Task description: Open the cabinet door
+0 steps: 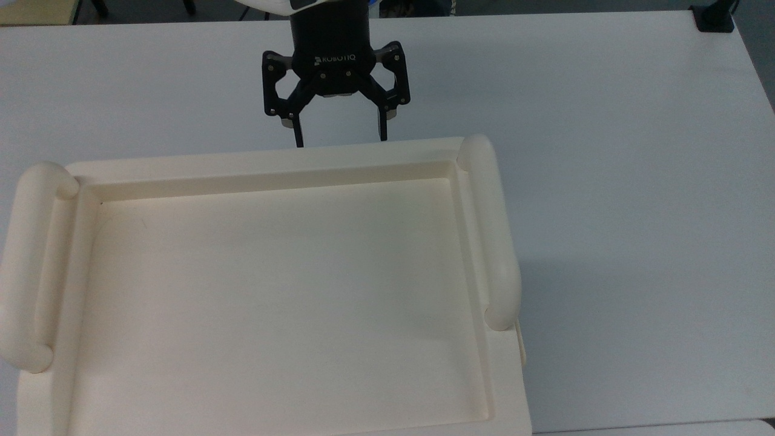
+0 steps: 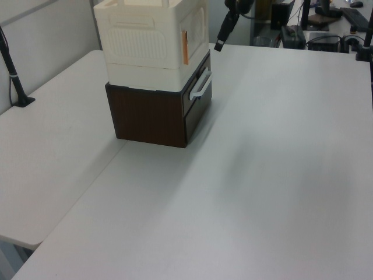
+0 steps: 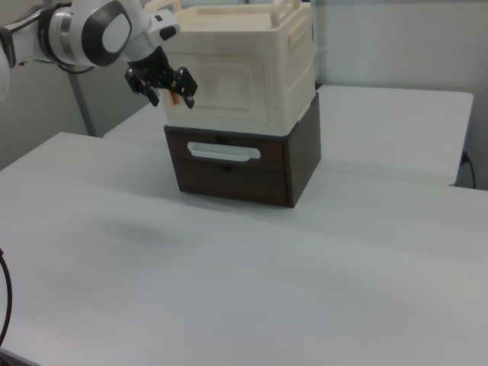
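The cream cabinet (image 3: 244,69) stands on a dark brown drawer unit (image 3: 236,164). Its cabinet door (image 3: 223,85) is the flat front panel, lying flush with the cabinet, with an orange-brown fitting (image 2: 185,46) at one edge. In the left view the cabinet door (image 2: 196,28) faces right. From above I see the cabinet's recessed tray top (image 1: 278,297). My gripper (image 1: 341,141) hangs open just off the tray top's far rim, in front of the door. In the right view the gripper (image 3: 172,97) is level with the door's left edge, holding nothing. One finger (image 2: 221,36) shows in the left view.
The drawer unit has a white bar handle (image 3: 221,153) below the door. The white table (image 1: 605,181) spreads wide around the cabinet. A black clamp (image 1: 714,19) sits at a far corner, and a black post (image 2: 16,81) stands at the left view's left.
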Controlling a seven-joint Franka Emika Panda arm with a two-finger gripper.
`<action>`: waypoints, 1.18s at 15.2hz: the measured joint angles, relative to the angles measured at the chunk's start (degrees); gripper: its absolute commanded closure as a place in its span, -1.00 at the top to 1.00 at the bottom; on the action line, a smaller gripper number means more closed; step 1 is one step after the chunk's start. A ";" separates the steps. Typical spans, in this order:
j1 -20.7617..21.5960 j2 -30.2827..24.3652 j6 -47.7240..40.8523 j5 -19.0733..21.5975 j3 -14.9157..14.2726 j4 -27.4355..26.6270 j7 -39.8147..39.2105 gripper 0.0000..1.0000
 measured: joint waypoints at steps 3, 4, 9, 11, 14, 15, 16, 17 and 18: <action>1.32 0.95 4.22 0.00 0.03 0.56 0.00 1.00; 1.78 1.37 5.31 0.00 0.04 0.87 0.00 1.00; 3.99 4.61 6.61 -1.14 0.00 4.74 0.30 0.85; 4.64 6.26 6.62 -1.52 -0.08 6.41 0.81 0.56; 5.01 8.98 7.95 -2.76 -0.16 8.50 2.47 0.18; 5.04 9.70 9.42 -3.02 -0.17 8.90 3.26 0.09; 5.04 10.18 10.36 -3.12 -0.20 9.21 3.91 0.01; 5.05 10.22 10.36 -3.13 -0.21 9.29 4.29 -0.11; 5.06 10.21 10.36 -3.13 -0.21 9.31 4.53 -0.27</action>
